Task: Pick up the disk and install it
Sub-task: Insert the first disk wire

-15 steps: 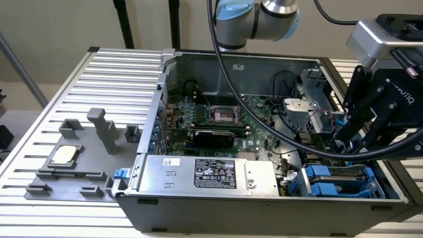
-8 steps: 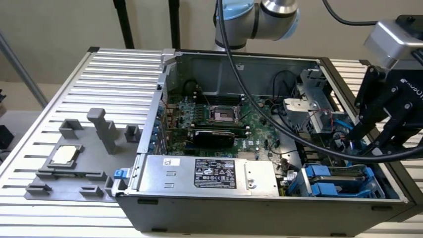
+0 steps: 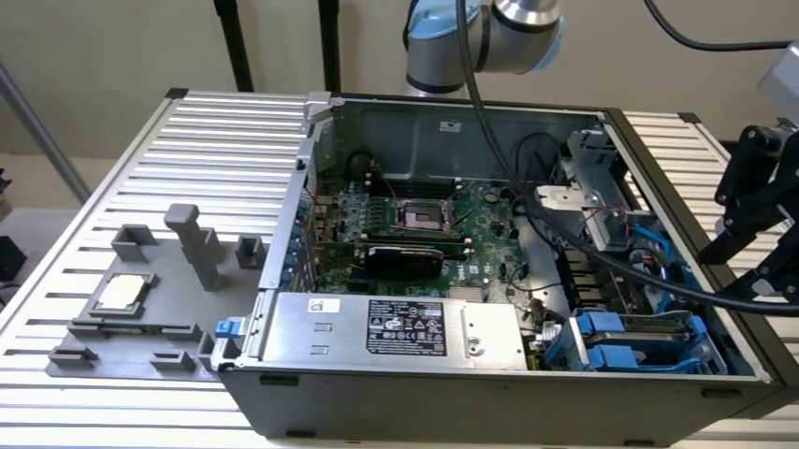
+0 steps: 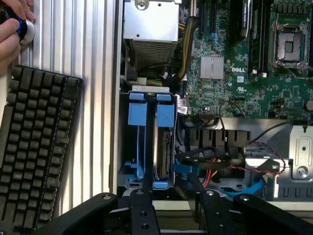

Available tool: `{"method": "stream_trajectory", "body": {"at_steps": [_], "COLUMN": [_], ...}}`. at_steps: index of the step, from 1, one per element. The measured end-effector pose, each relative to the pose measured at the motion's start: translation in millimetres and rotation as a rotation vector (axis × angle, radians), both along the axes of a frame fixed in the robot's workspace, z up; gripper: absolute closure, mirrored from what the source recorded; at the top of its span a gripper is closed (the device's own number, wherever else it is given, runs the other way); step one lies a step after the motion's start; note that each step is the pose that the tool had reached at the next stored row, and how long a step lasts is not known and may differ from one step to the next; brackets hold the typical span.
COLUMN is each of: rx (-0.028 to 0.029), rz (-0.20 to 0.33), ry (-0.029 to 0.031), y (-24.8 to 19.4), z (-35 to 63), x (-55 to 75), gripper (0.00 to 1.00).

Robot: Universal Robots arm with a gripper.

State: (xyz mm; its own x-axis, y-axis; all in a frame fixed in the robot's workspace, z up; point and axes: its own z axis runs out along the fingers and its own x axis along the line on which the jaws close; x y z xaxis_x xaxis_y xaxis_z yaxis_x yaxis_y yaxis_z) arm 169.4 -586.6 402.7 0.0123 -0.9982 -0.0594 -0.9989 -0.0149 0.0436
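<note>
The disk (image 4: pixel 164 149) stands on edge in the drive bay (image 4: pixel 146 183) of the open computer case, its silver-grey metal side showing behind a blue front tab. A second blue-fronted carrier (image 4: pixel 137 115) sits right beside it in the same bay. My gripper (image 4: pixel 177 211) hovers over the bay's end, open, with nothing between its black fingers (image 4: pixel 145 210). In the exterior view the gripper (image 3: pixel 753 234) hangs at the exterior view's right, above the case's side by the blue drive bay (image 3: pixel 637 339).
Red, blue and black cables (image 4: pixel 215 169) run beside the bay. The motherboard (image 3: pixel 425 220) and power supply (image 3: pixel 399 327) fill the case. A grey fixture holding a CPU chip (image 3: pixel 122 292) sits on the slatted table. A black keyboard (image 4: pixel 34 147) and a person's hand (image 4: pixel 11 29) lie outside the case.
</note>
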Motion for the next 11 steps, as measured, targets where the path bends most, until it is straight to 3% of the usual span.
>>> {"method": "stream_trajectory", "body": {"at_steps": [4, 11], "rx": [0.0001, -0.0003], "rz": [0.001, 0.007], "ry": [0.0006, 0.0006], "y": [0.3, 0.5], "z": [-6.7, -19.4], "x": [15.0, 16.6], "gripper": [0.59, 0.59]}}
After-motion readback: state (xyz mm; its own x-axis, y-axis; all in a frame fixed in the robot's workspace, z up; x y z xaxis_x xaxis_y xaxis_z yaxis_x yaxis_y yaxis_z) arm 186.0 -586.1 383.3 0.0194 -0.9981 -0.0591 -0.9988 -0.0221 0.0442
